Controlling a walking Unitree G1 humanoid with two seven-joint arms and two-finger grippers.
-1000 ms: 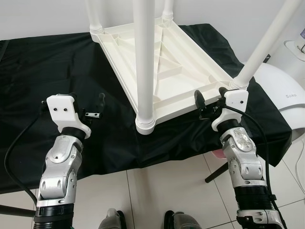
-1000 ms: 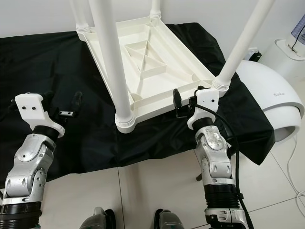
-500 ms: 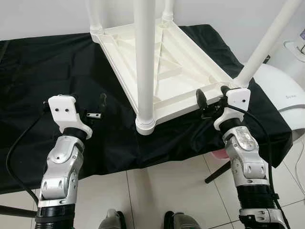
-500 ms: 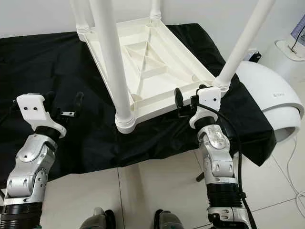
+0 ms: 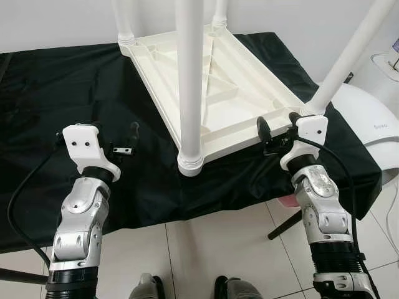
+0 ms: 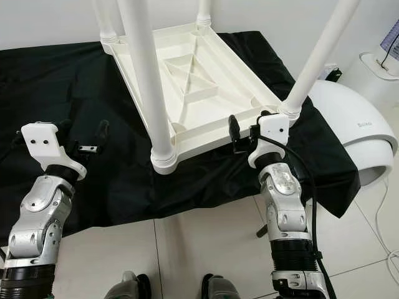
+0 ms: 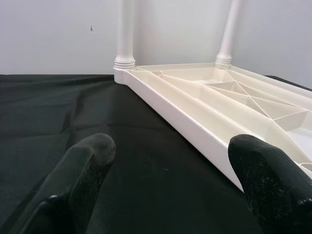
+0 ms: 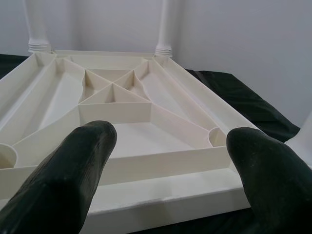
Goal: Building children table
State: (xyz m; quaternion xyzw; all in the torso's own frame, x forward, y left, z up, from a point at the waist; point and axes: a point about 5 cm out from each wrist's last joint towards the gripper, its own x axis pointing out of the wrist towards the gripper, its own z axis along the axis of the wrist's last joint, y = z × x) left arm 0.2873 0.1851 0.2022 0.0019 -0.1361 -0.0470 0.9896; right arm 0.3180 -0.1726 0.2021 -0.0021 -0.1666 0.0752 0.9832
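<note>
We see the white children's table point(image 5: 206, 81) lying upside down on the black-draped surface point(image 5: 56, 93), ribbed underside up, with all four legs point(image 5: 189, 75) standing in their corner sockets — so the assembly looks almost done. What is left, we judge, is checking the legs are seated and turning the table upright. Our right tool point(image 5: 274, 128) hovers at the near edge, fingers spread wide and holding nothing. Our left tool point(image 5: 115, 138) sits over the cloth beside the table — likewise wide open and empty.
</note>
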